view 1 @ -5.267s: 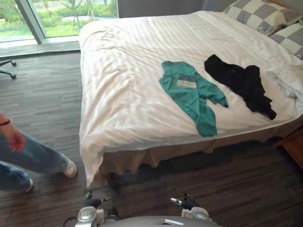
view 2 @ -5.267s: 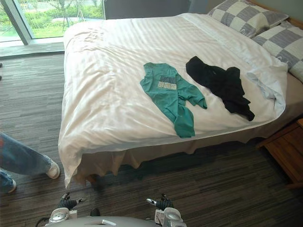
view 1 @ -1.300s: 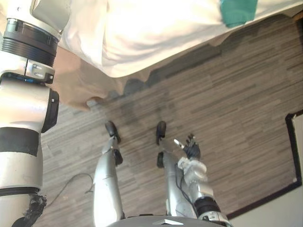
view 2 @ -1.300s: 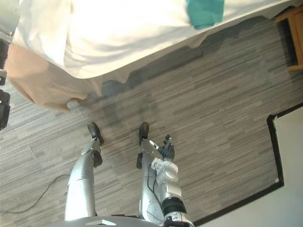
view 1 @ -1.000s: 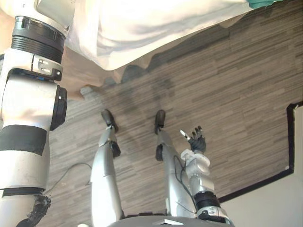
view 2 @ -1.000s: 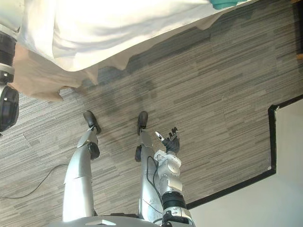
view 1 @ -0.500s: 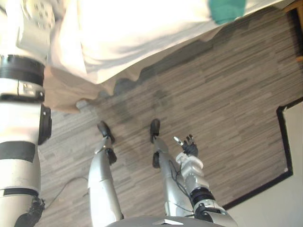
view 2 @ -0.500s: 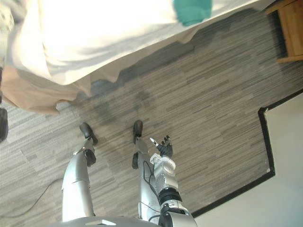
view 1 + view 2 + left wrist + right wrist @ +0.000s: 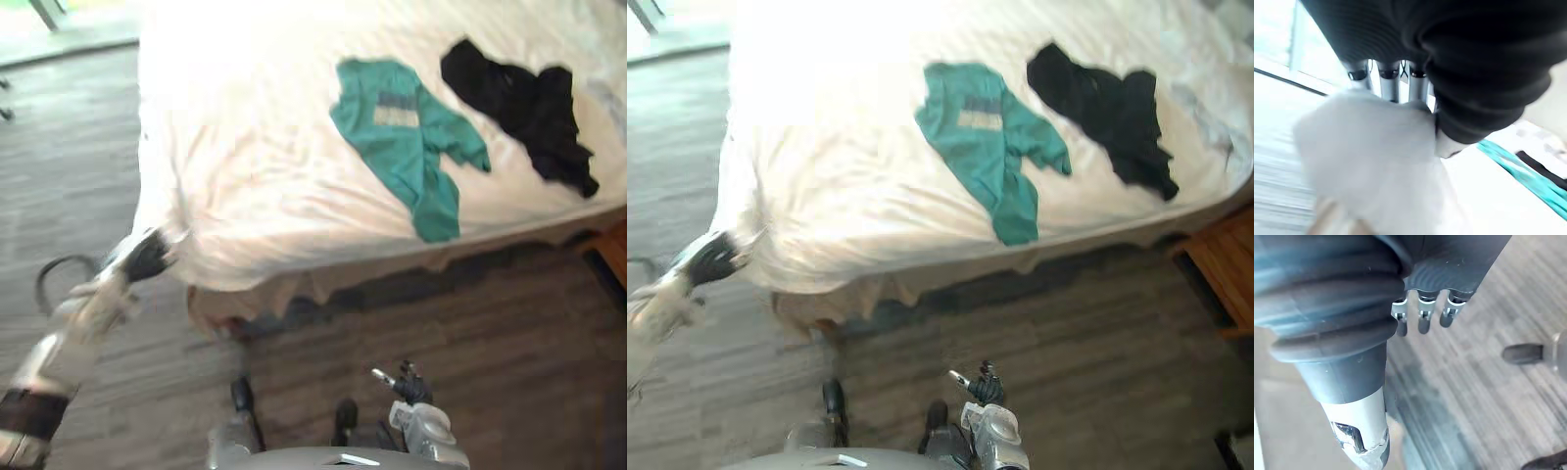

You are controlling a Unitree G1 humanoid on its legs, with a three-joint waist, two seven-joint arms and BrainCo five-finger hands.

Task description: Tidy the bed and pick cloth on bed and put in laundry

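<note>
two garments on the bed, left hand at the sheet's corner

nearest, at the bottom edge right of centre in the eye views, the right hand hangs over the grey plank floor. its fingers are loosely extended, thumb apart, and hold nothing. at the left of the frame the left hand meets the near corner of the white sheet, where the sheet drapes over the bed's edge. in its wrist view its fingers run down into a bunch of white cloth that hides their tips, so i cannot tell whether they grip it. a wooden nightstand stands at the right edge of the right eye view, beside the bed. further up, right of centre, the green t-shirt lies flat on the sheet, its lower end reaching the bed's near edge. near it, in the upper right, the black garment lies crumpled, apart from the green one.
</note>
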